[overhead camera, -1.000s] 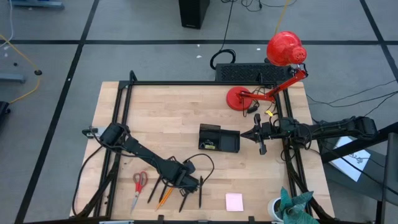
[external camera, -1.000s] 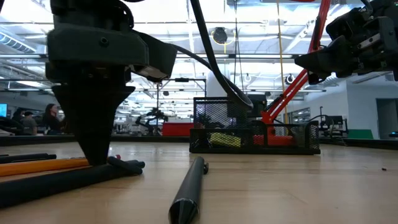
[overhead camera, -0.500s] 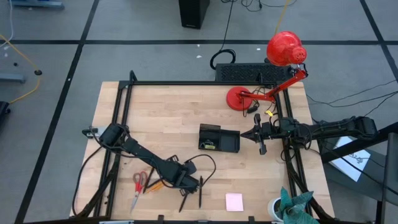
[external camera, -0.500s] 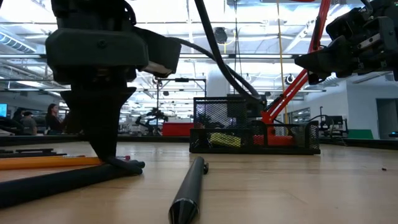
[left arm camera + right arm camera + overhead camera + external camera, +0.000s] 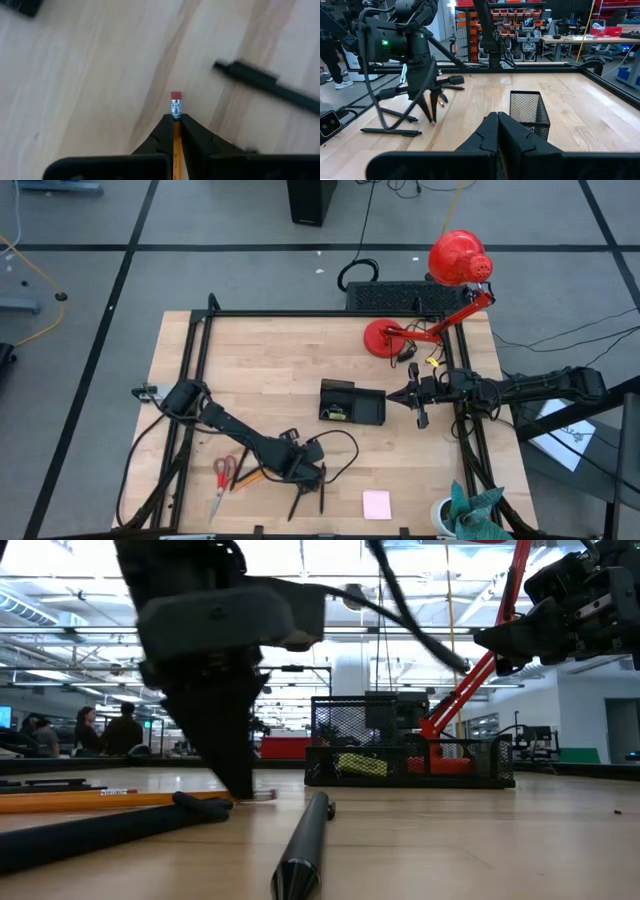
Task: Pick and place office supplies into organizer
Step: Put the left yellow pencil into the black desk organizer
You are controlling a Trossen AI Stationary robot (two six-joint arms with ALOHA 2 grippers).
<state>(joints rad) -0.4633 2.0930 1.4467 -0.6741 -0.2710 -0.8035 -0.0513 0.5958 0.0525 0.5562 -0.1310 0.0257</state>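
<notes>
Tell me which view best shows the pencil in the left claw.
The left wrist view: the pencil sits pinched between the left claw tips, eraser poking out. The low view shows its length lying along the table; the high view only an orange sliver; the right wrist view barely shows it.

The bench [image 5: 280, 360] is showing pale wood, smooth with a faint sheen and long grain streaks. The organizer [image 5: 410, 755] is looking like black wire mesh, matt. The pencil [image 5: 176, 125] is wearing glossy orange paint, with a ribbed metal band and a dull pink rubber tip, and the left claw [image 5: 175, 131] pinching it is looking like matt black plastic. The pen [image 5: 305, 840] is lying smooth and dark, softly shining. The lamp [image 5: 455, 260] is gleaming in glossy red.
</notes>
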